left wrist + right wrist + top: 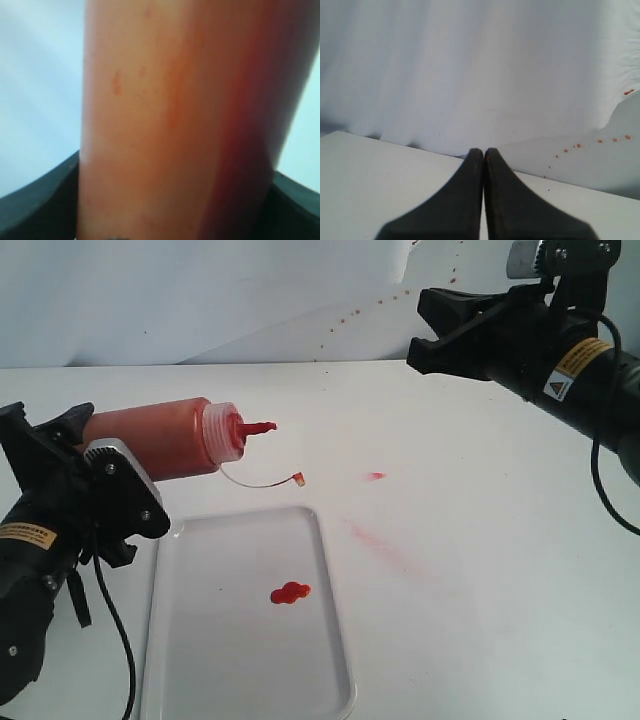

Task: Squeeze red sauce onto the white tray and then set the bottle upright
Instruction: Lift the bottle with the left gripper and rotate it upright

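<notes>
The left claw (95, 452) grips the bottle (165, 440) almost sideways in the air just beyond the white tray (230, 660), which carries a red sauce blob (290, 593), pink smears (375, 540) mark the table beside it, and the right claw (483, 155) hangs closed, well apart.

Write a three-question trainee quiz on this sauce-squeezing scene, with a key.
1. True or false: the translucent orange-red plastic squeeze bottle stands upright.
2. The largest glossy red sauce blob lies: A) on the flat white rectangular plastic tray, B) beside it, C) inside a bowl.
3. Fill in: the jaws of the black right gripper are ____.
Key: 1 false, the left gripper holds it sideways; 2 A; 3 shut.
</notes>
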Robot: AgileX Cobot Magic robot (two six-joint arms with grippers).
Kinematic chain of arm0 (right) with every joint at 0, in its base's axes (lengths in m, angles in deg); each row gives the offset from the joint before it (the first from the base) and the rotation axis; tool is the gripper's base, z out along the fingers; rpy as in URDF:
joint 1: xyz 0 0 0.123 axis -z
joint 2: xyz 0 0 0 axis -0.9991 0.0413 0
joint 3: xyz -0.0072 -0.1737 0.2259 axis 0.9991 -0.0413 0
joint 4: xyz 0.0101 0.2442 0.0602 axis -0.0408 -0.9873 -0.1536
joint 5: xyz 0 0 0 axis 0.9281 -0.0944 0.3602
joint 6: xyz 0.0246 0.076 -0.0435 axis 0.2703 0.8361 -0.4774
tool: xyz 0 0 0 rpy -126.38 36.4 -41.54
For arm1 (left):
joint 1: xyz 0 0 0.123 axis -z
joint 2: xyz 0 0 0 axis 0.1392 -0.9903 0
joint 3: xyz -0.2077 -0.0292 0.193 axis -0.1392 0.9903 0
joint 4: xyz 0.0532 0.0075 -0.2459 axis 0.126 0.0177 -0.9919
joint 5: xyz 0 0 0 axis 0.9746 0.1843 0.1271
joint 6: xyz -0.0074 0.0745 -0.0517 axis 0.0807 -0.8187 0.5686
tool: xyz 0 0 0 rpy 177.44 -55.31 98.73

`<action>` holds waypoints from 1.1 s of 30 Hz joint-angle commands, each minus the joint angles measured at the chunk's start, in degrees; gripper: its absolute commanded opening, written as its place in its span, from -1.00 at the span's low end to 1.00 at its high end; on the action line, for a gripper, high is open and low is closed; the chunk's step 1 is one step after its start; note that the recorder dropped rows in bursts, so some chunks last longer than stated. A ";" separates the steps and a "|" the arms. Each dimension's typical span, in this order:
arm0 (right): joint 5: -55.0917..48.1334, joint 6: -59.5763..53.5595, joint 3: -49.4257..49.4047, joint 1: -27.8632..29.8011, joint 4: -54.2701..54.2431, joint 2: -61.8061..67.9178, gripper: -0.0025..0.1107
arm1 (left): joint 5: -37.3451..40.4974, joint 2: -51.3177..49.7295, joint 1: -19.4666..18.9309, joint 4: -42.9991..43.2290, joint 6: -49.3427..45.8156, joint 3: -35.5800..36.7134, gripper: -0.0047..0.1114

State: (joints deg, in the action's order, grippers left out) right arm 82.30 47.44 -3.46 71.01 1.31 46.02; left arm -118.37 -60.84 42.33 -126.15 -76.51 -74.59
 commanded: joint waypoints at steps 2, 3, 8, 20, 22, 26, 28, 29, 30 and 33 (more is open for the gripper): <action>1.40 -0.58 -0.56 0.02 0.21 -0.35 -0.96 | -2.73 1.06 -0.14 -0.21 9.02 -0.18 -0.92; 1.40 -0.58 -0.56 0.02 0.21 -0.35 -0.96 | -2.99 1.06 -0.14 0.04 10.52 0.14 -0.92; 1.40 -0.58 -0.56 0.02 0.21 -0.35 -0.96 | -6.96 1.06 -1.79 3.60 22.41 3.29 -0.92; 2.43 -0.07 -0.56 0.02 0.21 -0.35 -0.96 | -6.96 0.44 -26.34 44.40 69.80 5.70 -0.92; 2.43 -0.07 -0.56 0.02 0.21 -0.35 -0.96 | -6.96 -0.26 -30.39 52.76 74.64 5.31 -0.92; 2.53 -0.07 -0.56 0.02 1.42 -0.35 -0.96 | -6.96 -2.48 -36.61 69.74 81.14 2.53 -0.92; 3.50 -0.07 -0.56 0.02 2.93 -0.35 -0.96 | -6.96 -3.98 -38.09 75.36 84.74 0.88 -0.92; 4.56 -0.07 -0.56 0.02 4.88 -0.21 -0.96 | -6.96 -4.93 -38.40 77.80 86.44 -0.08 -0.92; 5.43 0.05 -0.56 0.02 6.37 -0.23 -0.96 | -6.96 -5.74 -38.40 79.40 87.66 -1.01 -0.92; 8.30 0.20 -0.56 0.02 12.40 0.64 -0.96 | -6.96 -8.86 -38.40 84.30 91.83 -3.54 -0.92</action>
State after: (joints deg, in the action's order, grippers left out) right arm 87.18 47.44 -3.59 71.01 8.51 46.02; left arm -121.84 -67.86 4.21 -47.04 10.77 -75.86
